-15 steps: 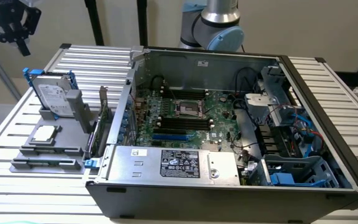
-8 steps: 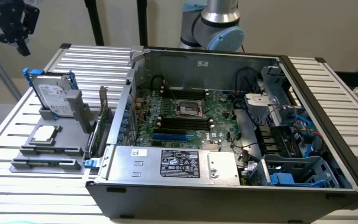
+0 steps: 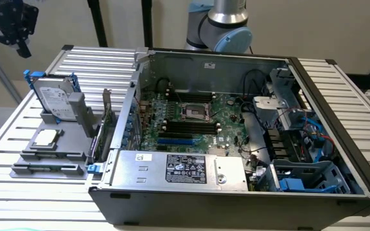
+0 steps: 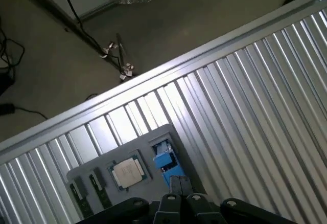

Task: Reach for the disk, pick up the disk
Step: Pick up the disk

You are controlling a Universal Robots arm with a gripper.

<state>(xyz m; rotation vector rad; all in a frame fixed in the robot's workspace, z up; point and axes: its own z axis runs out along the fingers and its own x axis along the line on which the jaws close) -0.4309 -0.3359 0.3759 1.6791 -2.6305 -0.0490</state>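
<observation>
The disk (image 3: 52, 97) stands upright in a slot of the grey tray (image 3: 48, 169), at the exterior view's left. It is silver-grey with a white label and a blue carrier frame. My gripper (image 3: 21, 46) hangs high above and behind it, well apart, near the exterior view's top left corner. In the wrist view I look down on the tray (image 4: 153, 136): the disk's blue carrier edge (image 4: 164, 159) sits just beyond my gripper (image 4: 180, 184), whose fingers are shut with nothing between them.
A small square silver chip (image 3: 46, 137) lies on the tray in front of the disk. The open computer case (image 3: 236, 125) with its silver power supply box (image 3: 185, 168) stands right of the tray. The ribbed metal table (image 4: 245, 106) ends at an edge, with floor and cables (image 4: 115, 55) beyond.
</observation>
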